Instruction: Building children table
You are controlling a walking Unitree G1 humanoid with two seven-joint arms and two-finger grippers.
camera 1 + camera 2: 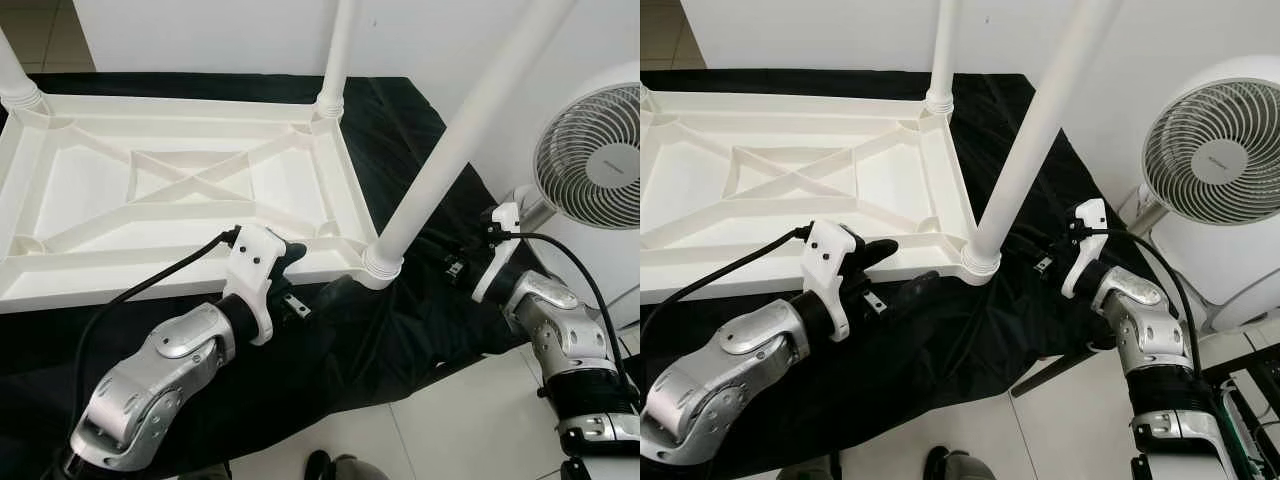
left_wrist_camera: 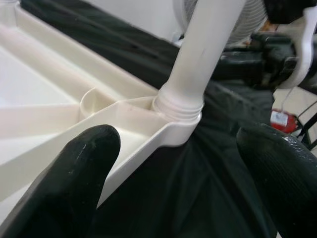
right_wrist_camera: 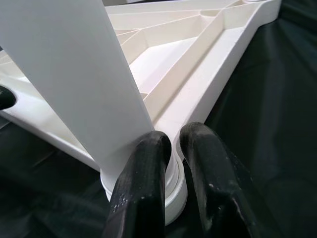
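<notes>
The upturned table top and its legs are seen as smooth white plastic with a faint sheen. A black, creased, slightly shiny cloth is spread beneath. The arms are cased in brushed silver metal, the fingers in matt black rubbery material.

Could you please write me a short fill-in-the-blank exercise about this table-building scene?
1. The white tabletop lies upside down on a ____ cloth.
2. The left claw is ____, with the near corner of the tabletop between its fingers.
3. The right claw has its fingertips at the base of the nearest table ____.
4. Beside the robot's right arm stands a white ____.

Missing words: black; open; leg; fan
</notes>
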